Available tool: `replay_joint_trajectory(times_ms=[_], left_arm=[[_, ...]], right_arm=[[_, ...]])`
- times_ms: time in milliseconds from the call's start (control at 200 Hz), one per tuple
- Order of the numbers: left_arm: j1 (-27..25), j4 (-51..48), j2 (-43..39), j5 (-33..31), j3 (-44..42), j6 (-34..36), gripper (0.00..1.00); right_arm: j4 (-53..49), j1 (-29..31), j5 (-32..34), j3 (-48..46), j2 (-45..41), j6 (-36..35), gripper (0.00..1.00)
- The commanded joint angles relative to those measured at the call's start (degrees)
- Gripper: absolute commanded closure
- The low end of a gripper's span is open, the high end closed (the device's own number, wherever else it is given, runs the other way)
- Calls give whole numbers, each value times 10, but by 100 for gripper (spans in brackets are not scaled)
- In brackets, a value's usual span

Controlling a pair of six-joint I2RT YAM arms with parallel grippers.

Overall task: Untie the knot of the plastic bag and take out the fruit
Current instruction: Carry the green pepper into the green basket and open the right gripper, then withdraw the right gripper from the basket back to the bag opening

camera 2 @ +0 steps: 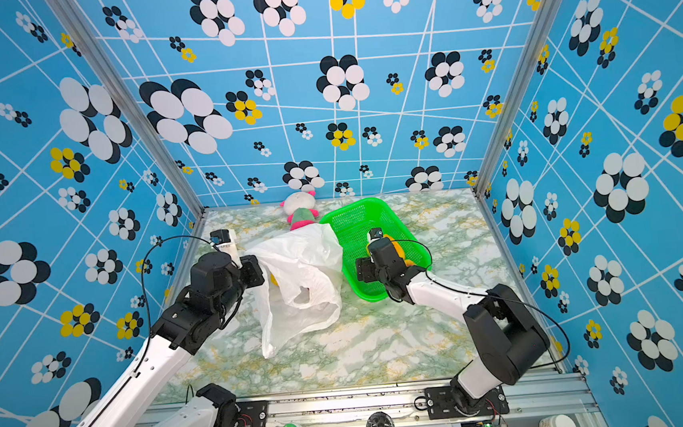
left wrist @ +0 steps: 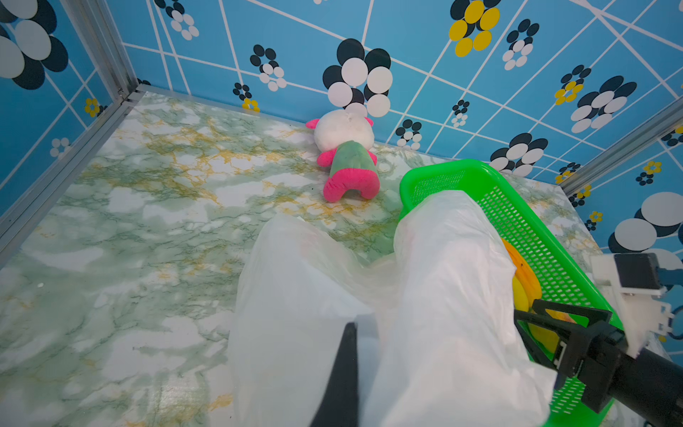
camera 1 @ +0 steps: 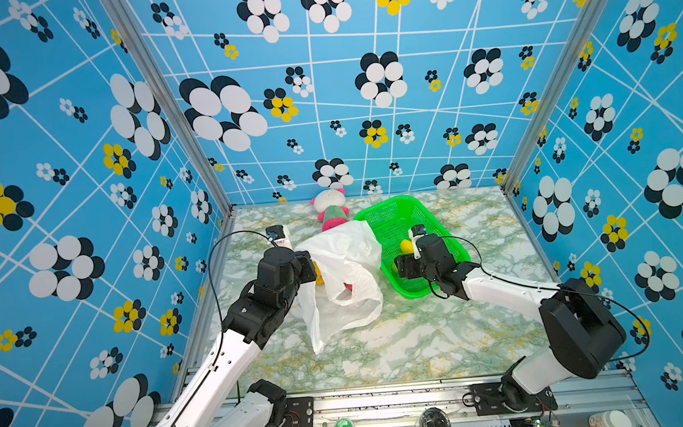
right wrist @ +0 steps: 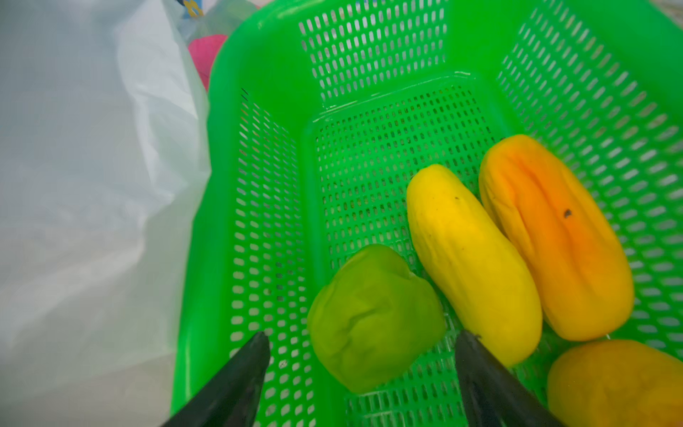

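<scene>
1. Right wrist view: the right gripper (right wrist: 364, 334) hung low inside the green mesh basket (right wrist: 258, 185). Its fingers were spread wide on either side of a green fruit (right wrist: 373, 318) and touched it on neither side. The fruit lay on the basket floor, so this read as the drop-off end of a transfer.
2. A long yellow fruit (right wrist: 473, 258), an orange fruit (right wrist: 554, 236) and a yellow-orange fruit (right wrist: 621, 384) lay close beside it. All were gathered at the end of the basket where the arm reached in.
3. In both top views the plastic bag (camera 1: 348, 264) sat on the marbled table (camera 1: 425, 341) between the arms. Its far edge leaned against the basket's rim, which kept each carry short.
4. The left gripper (left wrist: 349, 332) had its fingers pressed together, apparently pinching a fold of the bag's film. That held one side up, probably so the mouth gaped toward the other arm.
5. No knot could be seen and the handle strips hung loose, so I judged the untying done. A second yellow fruit (camera 1: 319, 276) and a pinkish red fruit (camera 1: 347, 287) showed inside the bag, so emptying was unfinished.
6. The plush doll (camera 1: 331, 211) lay by the back wall, just behind the bag and clear of both grippers.
</scene>
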Motion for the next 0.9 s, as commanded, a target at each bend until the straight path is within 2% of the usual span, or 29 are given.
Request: replay_joint_trajectory(times_ms=[0, 330, 545, 625, 740, 895], left_arm=[[4, -1, 0, -6, 4, -5, 97], [4, -3, -2, -10, 5, -6, 97], [3, -4, -5, -12, 5, -6, 97], [4, -5, -5, -12, 5, -7, 97], [4, -6, -5, -12, 6, -6, 97], [4, -6, -5, -13, 6, -6, 97]], right_arm=[[44, -3, -7, -42, -71, -3, 21], [174, -2, -61, -207, -334, 33, 28], [176, 35, -80, -211, -385, 32, 34], [177, 83, -71, -199, -377, -10, 37], [178, 172, -69, -175, -353, -109, 40], [162, 275, -81, -139, -293, -228, 40]])
